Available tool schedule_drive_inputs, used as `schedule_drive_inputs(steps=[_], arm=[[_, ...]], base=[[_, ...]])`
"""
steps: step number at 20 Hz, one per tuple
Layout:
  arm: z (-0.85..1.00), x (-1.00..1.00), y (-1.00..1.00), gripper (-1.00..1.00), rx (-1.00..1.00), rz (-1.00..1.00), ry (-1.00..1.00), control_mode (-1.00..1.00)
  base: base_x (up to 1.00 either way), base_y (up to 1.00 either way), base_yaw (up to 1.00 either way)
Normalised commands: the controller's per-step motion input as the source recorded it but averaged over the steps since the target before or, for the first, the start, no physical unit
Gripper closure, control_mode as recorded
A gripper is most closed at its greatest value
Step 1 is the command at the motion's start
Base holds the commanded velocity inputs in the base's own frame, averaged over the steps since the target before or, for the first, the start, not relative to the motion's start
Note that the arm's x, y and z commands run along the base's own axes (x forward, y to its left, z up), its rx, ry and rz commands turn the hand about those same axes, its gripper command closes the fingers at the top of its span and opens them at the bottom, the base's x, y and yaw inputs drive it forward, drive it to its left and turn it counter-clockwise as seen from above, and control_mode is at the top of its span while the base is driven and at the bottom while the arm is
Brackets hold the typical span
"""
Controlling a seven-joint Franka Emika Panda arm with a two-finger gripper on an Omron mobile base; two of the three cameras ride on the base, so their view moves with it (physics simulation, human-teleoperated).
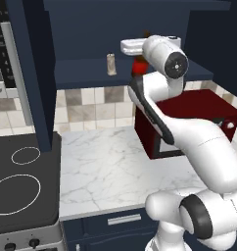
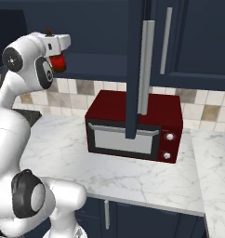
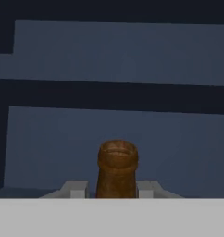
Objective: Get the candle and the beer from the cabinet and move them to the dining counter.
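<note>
The open navy cabinet [image 1: 91, 29] hangs over the marble worktop [image 1: 110, 166], its door [image 2: 135, 69] swung out in front of the red microwave [image 2: 137, 125] standing against the tiled back edge. Inside, on the cabinet's shelf [image 1: 86, 73], the gripper [image 3: 115, 187] has its jaws closed on the neck of the beer [image 3: 117, 166], near the shelf's middle. The candle [image 1: 111, 64] stands upright left of it, apart, near the shelf's front edge.
</note>
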Motion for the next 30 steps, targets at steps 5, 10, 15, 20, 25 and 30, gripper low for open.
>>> schedule_drive_inputs(steps=[5,10,15,20,25,30], arm=[[0.04,-0.92,-0.36,1.0,-0.01,0.06,-0.12,-1.0],[0.01,-0.89,-0.22,1.0,-0.01,0.06,-0.03,-1.0],[0.0,-0.87,-0.06,1.0,-0.04,0.09,0.0,-1.0],[-0.04,-0.83,0.0,1.0,-0.04,0.07,0.03,-1.0],[-0.13,-0.81,0.0,1.0,-0.03,0.04,0.06,-1.0],[-0.28,-0.64,0.0,1.0,-0.01,0.03,0.11,-1.0]], base=[[0.0,0.0,0.0],[0.0,0.0,0.0],[0.0,0.0,0.0],[0.0,0.0,0.0],[0.0,0.0,0.0],[0.0,0.0,0.0]])
